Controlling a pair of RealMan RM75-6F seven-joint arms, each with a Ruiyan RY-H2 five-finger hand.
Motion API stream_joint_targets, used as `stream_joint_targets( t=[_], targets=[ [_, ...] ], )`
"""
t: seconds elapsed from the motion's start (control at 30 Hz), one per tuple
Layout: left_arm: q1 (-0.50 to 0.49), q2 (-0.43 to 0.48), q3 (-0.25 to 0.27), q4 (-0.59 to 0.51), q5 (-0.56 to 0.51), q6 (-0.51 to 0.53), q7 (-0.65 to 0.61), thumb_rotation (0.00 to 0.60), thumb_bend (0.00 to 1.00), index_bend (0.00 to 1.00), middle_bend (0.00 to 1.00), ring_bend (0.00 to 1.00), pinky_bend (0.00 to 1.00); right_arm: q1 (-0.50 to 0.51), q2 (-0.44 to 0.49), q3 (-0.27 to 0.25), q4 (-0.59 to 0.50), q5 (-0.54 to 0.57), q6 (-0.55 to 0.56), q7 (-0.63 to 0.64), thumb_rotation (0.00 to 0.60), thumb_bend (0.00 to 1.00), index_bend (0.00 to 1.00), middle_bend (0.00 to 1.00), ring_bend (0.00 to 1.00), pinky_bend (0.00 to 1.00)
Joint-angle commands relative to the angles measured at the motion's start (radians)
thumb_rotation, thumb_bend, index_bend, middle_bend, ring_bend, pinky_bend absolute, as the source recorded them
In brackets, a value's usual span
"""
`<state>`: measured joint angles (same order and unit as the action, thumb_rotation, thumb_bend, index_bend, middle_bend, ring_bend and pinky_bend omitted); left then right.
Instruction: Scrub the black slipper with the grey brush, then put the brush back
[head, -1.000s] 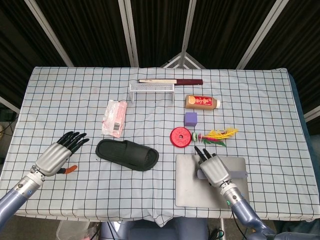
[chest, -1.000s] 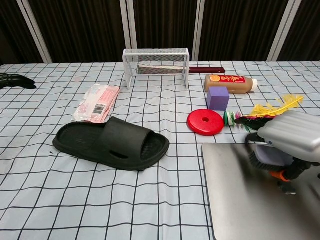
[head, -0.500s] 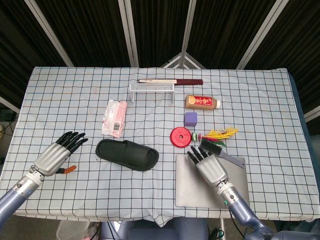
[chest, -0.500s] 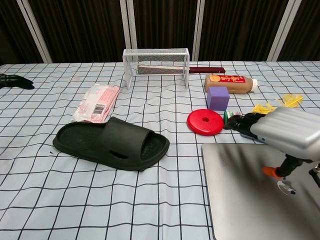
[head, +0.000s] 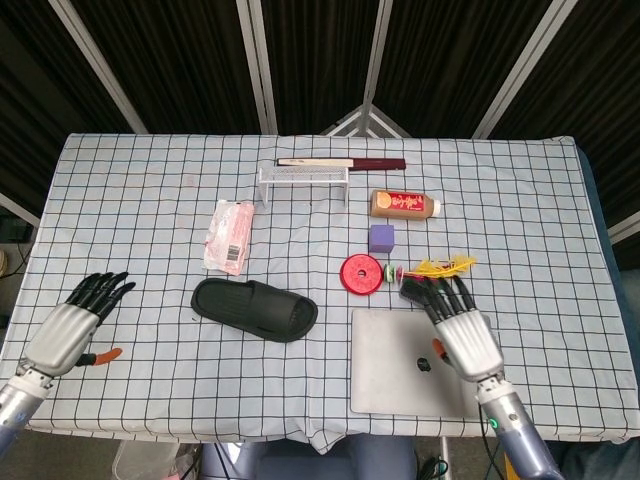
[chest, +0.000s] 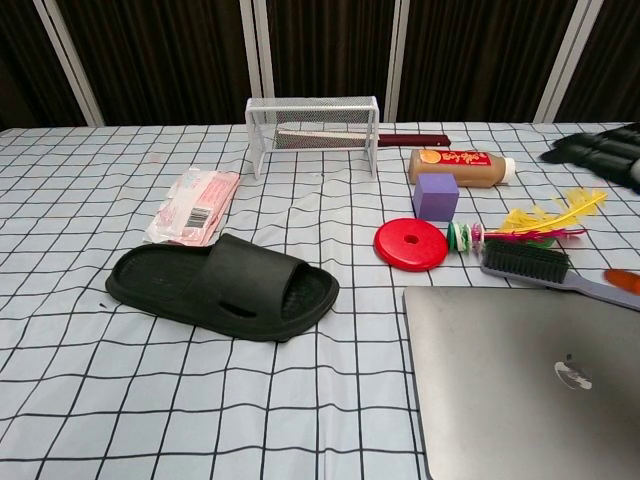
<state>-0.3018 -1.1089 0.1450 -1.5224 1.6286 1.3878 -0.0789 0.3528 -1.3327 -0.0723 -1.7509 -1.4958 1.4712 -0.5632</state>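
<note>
The black slipper (head: 254, 308) (chest: 225, 285) lies flat left of centre, sole down. The grey brush (chest: 525, 262) with black bristles rests on the cloth along the far edge of the laptop; in the head view only its bristle end (head: 410, 292) shows past my right hand. My right hand (head: 462, 330) hovers above the brush and the laptop's right part, fingers stretched out and apart, holding nothing; its dark fingertips (chest: 600, 150) show at the chest view's right edge. My left hand (head: 70, 325) is at the table's near left, fingers spread, holding nothing, well away from the slipper.
A closed grey laptop (head: 390, 385) (chest: 500, 400) fills the near right. Behind it lie a red disc (chest: 411, 243), a purple cube (chest: 436, 196), a brown bottle (chest: 460, 166) and a yellow-feathered shuttlecock (chest: 545, 222). A white wire rack (chest: 313, 130) and a pink packet (chest: 193, 206) are farther back.
My right hand has lifted off the brush, leaving the brush by the laptop's far edge. My left hand has pulled back toward the near left.
</note>
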Motion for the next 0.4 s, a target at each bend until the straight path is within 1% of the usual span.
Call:
stream_joint_targets(
  t=[0.03, 0.13, 0.23, 0.3, 0.4],
  targets=[
    [0.106, 0.011, 0.014, -0.089, -0.073, 0.102, 0.121, 0.600, 0.08, 0.00, 0.00, 0.00, 0.00, -0.176, 0.072, -0.066, 0.075, -0.096, 0.234, 0.246, 0.600, 0.34, 0.00, 0.00, 0.00, 0.00],
    [0.157, -0.020, 0.020, -0.086, -0.108, 0.131, 0.193, 0.600, 0.07, 0.00, 0.00, 0.00, 0.00, -0.236, 0.074, -0.062, 0.142, -0.065, 0.295, 0.348, 0.600, 0.34, 0.00, 0.00, 0.00, 0.00],
    [0.197, -0.056, -0.002, -0.073, -0.160, 0.169, 0.269, 0.600, 0.06, 0.00, 0.00, 0.00, 0.00, -0.266, 0.111, -0.062, 0.160, -0.019, 0.287, 0.415, 0.600, 0.34, 0.00, 0.00, 0.00, 0.00],
    [0.212, -0.069, -0.022, -0.070, -0.161, 0.208, 0.280, 0.600, 0.05, 0.00, 0.00, 0.00, 0.00, -0.275, 0.132, -0.048, 0.159, 0.004, 0.287, 0.432, 0.600, 0.34, 0.00, 0.00, 0.00, 0.00],
    [0.222, -0.076, -0.032, -0.051, -0.127, 0.245, 0.267, 0.600, 0.05, 0.00, 0.00, 0.00, 0.00, -0.282, 0.147, -0.040, 0.157, 0.008, 0.280, 0.443, 0.600, 0.34, 0.00, 0.00, 0.00, 0.00]
  ],
)
